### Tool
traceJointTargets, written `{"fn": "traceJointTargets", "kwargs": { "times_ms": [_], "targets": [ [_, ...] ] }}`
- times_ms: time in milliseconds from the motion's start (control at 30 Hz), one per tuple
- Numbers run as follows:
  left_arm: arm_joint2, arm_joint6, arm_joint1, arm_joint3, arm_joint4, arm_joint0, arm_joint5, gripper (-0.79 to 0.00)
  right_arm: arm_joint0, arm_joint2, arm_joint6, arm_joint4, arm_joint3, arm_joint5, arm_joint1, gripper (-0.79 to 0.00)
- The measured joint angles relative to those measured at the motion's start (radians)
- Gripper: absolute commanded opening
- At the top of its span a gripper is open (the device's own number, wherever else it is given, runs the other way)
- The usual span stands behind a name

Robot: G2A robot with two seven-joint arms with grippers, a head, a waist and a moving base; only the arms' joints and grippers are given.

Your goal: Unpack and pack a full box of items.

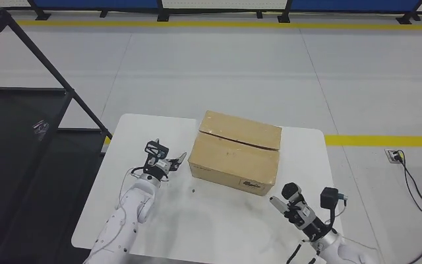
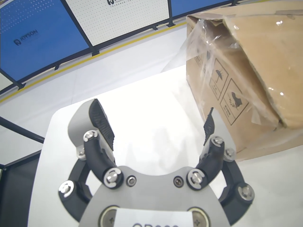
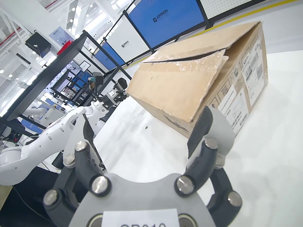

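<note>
A brown cardboard box (image 1: 236,153) stands at the middle back of the white table (image 1: 211,224). Its top flaps lie shut with a narrow slit between them, and clear tape peels at the corners. My left gripper (image 1: 167,154) hovers open just beside the box's left end; in the left wrist view the left gripper (image 2: 155,119) holds nothing, with the box (image 2: 248,72) close by one fingertip. My right gripper (image 1: 285,198) is off the box's front right corner, open and empty. In the right wrist view the right gripper (image 3: 144,128) faces the box (image 3: 189,83) a short way off.
A small dark speck (image 1: 194,191) lies on the table in front of the box. A black metal rack (image 1: 39,86) stands left of the table. The table's front half offers free room between the arms. Blue and white partition panels (image 2: 113,8) stand far behind.
</note>
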Motion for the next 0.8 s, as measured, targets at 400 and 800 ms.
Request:
{"fn": "traceJointTargets", "kwargs": {
  "times_ms": [400, 800],
  "targets": [
    [0.049, 0.032, -0.017, 0.013, 0.010, -0.018, -0.020, 0.000, 0.010, -0.005, 0.024, 0.017, 0.001, 0.005, 0.006, 0.000],
    [0.054, 0.025, -0.016, -0.061, 0.040, 0.034, -0.043, 0.000, 0.042, -0.019, 0.040, 0.039, 0.031, -0.018, 0.012, 0.000]
  ]
}}
